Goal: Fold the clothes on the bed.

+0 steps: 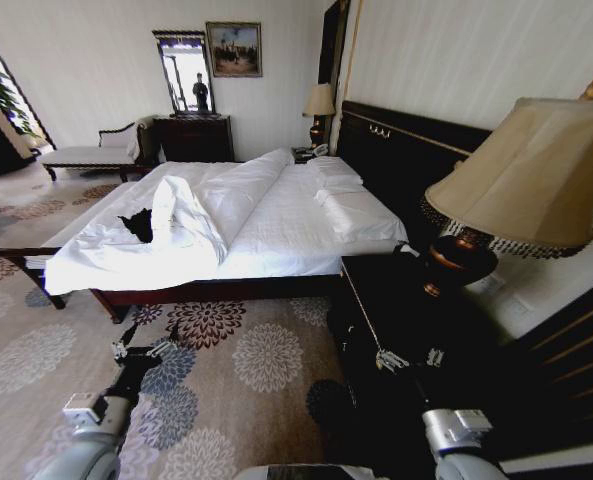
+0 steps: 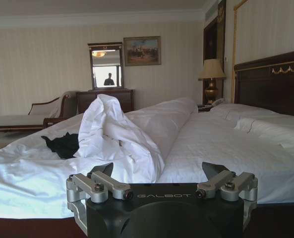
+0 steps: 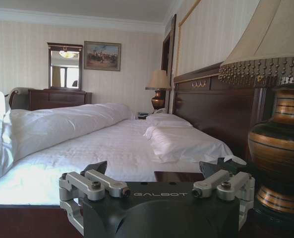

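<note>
The clothes (image 1: 138, 225) lie as a crumpled black heap near the foot of the bed (image 1: 276, 215), beside a bunched-up fold of white duvet (image 1: 181, 215). In the left wrist view the clothes (image 2: 62, 144) show to the left of that duvet fold (image 2: 114, 139). My left gripper (image 1: 141, 348) hangs low over the carpet, short of the bed's side, open and holding nothing (image 2: 159, 171). My right gripper (image 1: 408, 358) is over the dark nightstand (image 1: 386, 300), also open and holding nothing (image 3: 154, 168), with the bed (image 3: 112, 148) ahead of it.
A big table lamp (image 1: 521, 180) stands on the nightstand close to my right arm, its base (image 3: 278, 148) beside the right gripper. The tall headboard (image 1: 406, 150) runs along the right wall. A chaise (image 1: 86, 155) and a dresser with mirror (image 1: 191, 135) stand at the far wall. Patterned carpet (image 1: 236, 360) lies between me and the bed.
</note>
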